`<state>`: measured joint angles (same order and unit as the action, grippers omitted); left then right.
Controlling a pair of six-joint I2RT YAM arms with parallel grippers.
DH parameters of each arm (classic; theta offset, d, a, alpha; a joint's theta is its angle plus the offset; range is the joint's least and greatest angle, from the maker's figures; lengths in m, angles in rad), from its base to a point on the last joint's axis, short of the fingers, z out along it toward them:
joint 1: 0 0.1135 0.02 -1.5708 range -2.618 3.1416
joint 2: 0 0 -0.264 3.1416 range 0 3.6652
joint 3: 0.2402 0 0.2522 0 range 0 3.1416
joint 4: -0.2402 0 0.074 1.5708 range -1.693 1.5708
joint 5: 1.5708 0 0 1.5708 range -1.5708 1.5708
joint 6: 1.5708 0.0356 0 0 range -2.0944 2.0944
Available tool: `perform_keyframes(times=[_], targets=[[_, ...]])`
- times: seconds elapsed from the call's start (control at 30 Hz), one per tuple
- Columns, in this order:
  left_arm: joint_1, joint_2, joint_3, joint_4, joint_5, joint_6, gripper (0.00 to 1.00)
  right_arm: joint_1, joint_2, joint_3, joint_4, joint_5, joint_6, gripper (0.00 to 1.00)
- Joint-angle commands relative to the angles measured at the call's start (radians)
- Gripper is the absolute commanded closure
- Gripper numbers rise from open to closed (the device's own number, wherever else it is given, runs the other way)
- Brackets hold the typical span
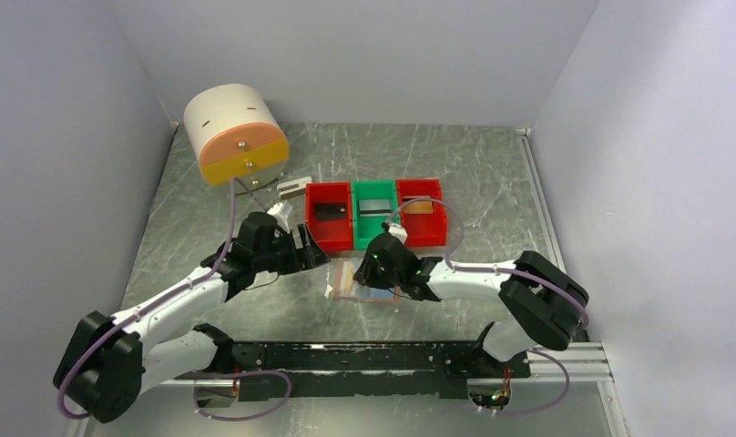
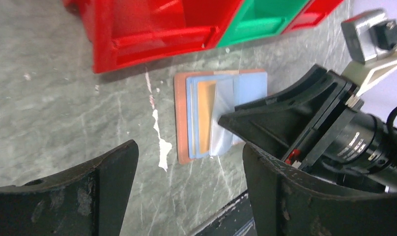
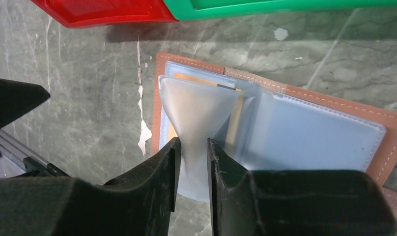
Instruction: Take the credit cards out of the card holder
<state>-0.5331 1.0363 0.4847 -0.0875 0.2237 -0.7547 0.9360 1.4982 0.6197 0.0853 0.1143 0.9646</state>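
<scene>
The tan-brown card holder (image 1: pixel 351 284) lies open on the table in front of the bins, pale blue clear pockets up. It also shows in the left wrist view (image 2: pixel 182 118) and the right wrist view (image 3: pixel 334 105). My right gripper (image 3: pixel 193 142) is shut on one clear pocket leaf (image 3: pixel 194 105) and holds it up off the holder. A yellow-orange credit card (image 3: pixel 199 79) sits in the pocket beneath; it also shows in the left wrist view (image 2: pixel 205 113). My left gripper (image 2: pixel 189 148) is open and empty, just left of the holder.
Three bins stand behind the holder: a red bin (image 1: pixel 315 228) with a black card (image 1: pixel 331 211), a green bin (image 1: pixel 374 235) with a grey-white card (image 1: pixel 375 207), a red bin (image 1: pixel 428 232) with a gold-brown card (image 1: pixel 419 207). A white-orange drum (image 1: pixel 235 132) and a small grey-white block (image 1: pixel 293 188) stand back left.
</scene>
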Motion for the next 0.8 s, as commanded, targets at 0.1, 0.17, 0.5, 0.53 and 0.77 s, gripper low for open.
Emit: perform_keyframes(times=[0.1, 0.17, 0.5, 0.53, 0.77], targets=[[-0.103, 0.109, 0.091, 0.086, 0.059, 0.055, 0.18, -0.034, -0.078, -0.08, 0.06, 0.004, 0.048, 0.69], [-0.137, 0.143, 0.113, 0.089, 0.042, 0.052, 0.18, -0.043, -0.091, -0.089, 0.051, 0.009, 0.053, 0.69], [-0.206, 0.289, 0.169, 0.205, 0.071, 0.016, 0.19, -0.076, -0.174, -0.174, 0.093, -0.002, 0.077, 0.69], [-0.212, 0.304, 0.176, 0.217, 0.077, 0.013, 0.19, -0.082, -0.183, -0.186, 0.107, -0.008, 0.081, 0.69], [-0.231, 0.415, 0.205, 0.323, 0.129, -0.025, 0.19, -0.109, -0.213, -0.242, 0.138, -0.025, 0.086, 0.69]])
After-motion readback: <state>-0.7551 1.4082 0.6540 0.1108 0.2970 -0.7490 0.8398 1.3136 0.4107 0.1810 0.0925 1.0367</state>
